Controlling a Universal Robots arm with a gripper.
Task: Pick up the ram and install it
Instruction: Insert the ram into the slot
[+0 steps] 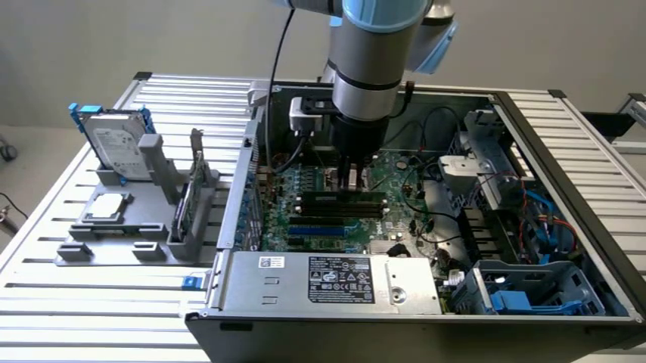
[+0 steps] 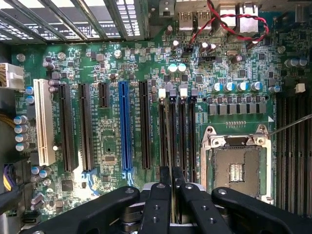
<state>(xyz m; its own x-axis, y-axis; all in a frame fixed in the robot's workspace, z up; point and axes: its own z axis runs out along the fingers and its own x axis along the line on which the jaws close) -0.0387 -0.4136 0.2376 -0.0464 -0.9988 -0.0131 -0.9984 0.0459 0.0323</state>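
From my remote station: the tool point(image 1: 352, 184) stands over the motherboard point(image 1: 313, 189) inside the open computer case point(image 1: 525, 151) on the bench point(image 1: 60, 219), its fingers point(image 2: 158, 195) drawn narrow. Between them I make out only a thin dark edge, seemingly the ram point(image 2: 171, 178), poised above the memory slots point(image 2: 176, 131). The arm hides only part of the ram in the exterior view.
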